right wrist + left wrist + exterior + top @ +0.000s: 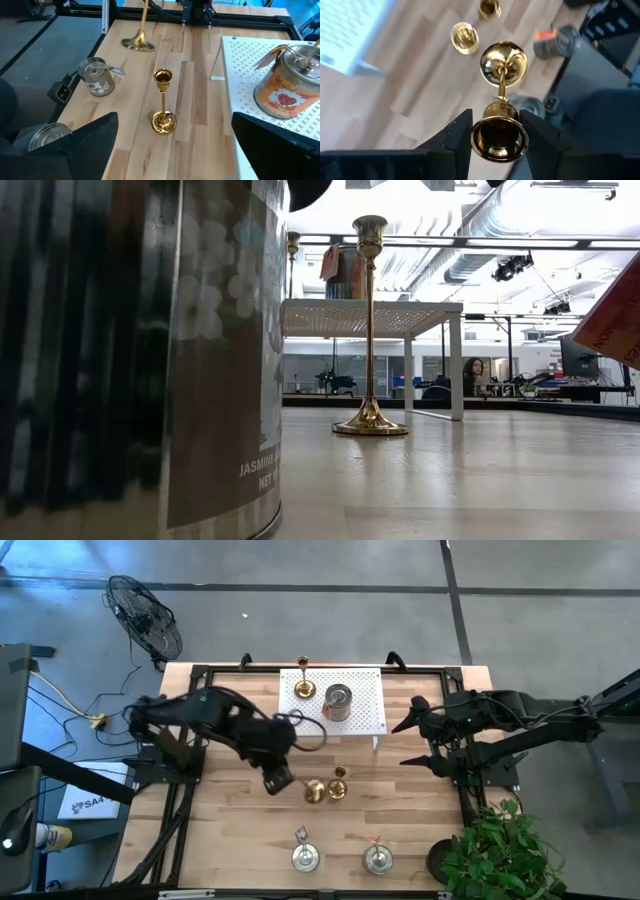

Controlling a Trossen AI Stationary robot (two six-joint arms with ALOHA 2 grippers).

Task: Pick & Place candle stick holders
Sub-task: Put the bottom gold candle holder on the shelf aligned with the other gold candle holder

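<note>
My left gripper point(280, 780) point(496, 116) is shut on a gold candle stick holder point(314, 791) over the table's middle. A second gold holder point(338, 783) point(370, 330) stands on its round base just right of it. A third gold one point(304, 688) stands on the white perforated rack point(365, 710), beside a squat silvery round tin can with an orange label point(338, 702) point(287, 75). Two more silvery tin cans stand near the front edge. My right gripper point(405, 744) point(180, 150) is open and empty, right of the rack. My left gripper pinches the gold holder's cup end point(499, 142) between its two fingers point(462, 130), coming from above and pointing down. The stem and round base point(503, 62) hang below the fingers, a little tilted. The base hangs well clear of the table.
One silvery tin can stands close in front of the low view and blocks its left half. A potted plant point(495, 850) stands at the front right corner. Bare wood lies left of my left gripper point(220, 830).
</note>
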